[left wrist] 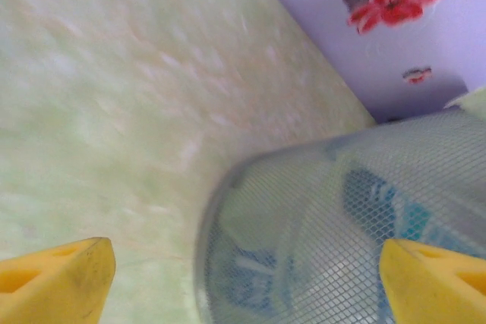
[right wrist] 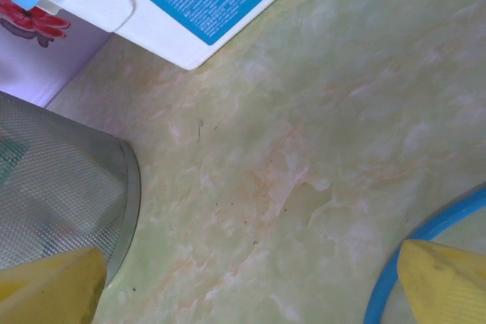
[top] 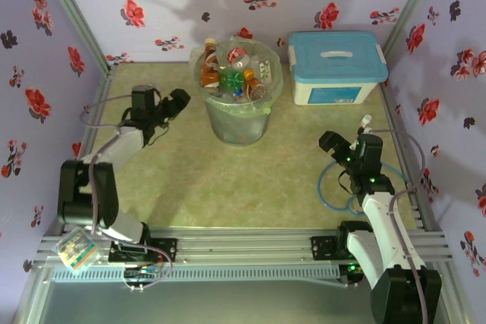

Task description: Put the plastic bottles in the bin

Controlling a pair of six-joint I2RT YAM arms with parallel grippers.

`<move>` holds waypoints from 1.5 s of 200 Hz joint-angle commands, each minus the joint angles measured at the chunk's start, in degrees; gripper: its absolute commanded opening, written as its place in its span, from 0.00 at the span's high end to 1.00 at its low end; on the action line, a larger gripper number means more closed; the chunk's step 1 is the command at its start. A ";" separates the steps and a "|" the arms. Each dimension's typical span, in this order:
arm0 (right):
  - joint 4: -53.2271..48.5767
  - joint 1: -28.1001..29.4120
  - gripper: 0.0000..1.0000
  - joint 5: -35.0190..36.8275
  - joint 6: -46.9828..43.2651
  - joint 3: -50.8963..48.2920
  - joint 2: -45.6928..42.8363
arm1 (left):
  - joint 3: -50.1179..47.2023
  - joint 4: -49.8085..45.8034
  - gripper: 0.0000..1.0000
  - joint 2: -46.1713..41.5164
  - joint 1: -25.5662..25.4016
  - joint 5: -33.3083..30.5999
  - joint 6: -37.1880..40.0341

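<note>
The bin (top: 239, 115), a round grey-green mesh bucket with a clear bag liner, stands at the back middle of the table. The plastic bottles (top: 235, 73) are heaped in it up to the rim, orange-brown, green and clear ones among them. My left gripper (top: 178, 102) hovers just left of the bin, open and empty. In the left wrist view its yellow fingertips (left wrist: 61, 282) frame the bin's lower wall (left wrist: 342, 225), and a blue-labelled bottle (left wrist: 380, 202) shows through the mesh. My right gripper (top: 334, 146) stands open and empty right of the bin, above bare table.
A white box with a light-blue lid (top: 338, 66) sits at the back right, also in the right wrist view (right wrist: 190, 5). A blue hose loop (top: 334, 187) lies on the table near the right arm. Flowered walls close in the left, back and right sides.
</note>
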 commanded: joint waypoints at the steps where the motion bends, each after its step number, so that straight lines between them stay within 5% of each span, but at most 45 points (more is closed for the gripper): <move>1: 1.09 -0.33 0.01 5.08 -1.75 1.63 1.30 | 2.21 -12.00 0.06 -6.89 2.61 -10.11 15.70; 39: 4.92 -0.24 0.01 12.18 -3.25 1.43 6.26 | -2.82 -17.06 0.00 -15.05 7.20 -21.04 28.01; 74: 6.91 -0.24 0.01 23.45 -5.70 2.64 13.64 | -12.86 -8.62 0.00 -18.36 10.74 -24.28 31.54; 136: 14.22 -0.15 0.01 31.39 -14.19 6.09 25.54 | -19.91 12.35 0.00 -6.42 14.55 -25.07 38.98; 163: 23.09 -0.15 0.01 32.53 -20.55 4.03 31.20 | -21.29 21.74 0.00 -1.33 14.97 -22.60 39.96; 250: 43.04 0.10 0.01 28.10 -25.68 0.05 35.89 | -26.25 29.61 0.00 -3.48 15.11 -17.61 39.50; 288: 42.09 1.56 0.01 24.97 -27.53 2.24 37.96 | -26.23 33.69 0.00 -0.64 13.86 -16.89 38.93; 300: 50.29 1.86 0.01 23.60 -27.77 -1.31 39.75 | -25.90 33.59 0.00 -0.34 12.62 -17.81 40.27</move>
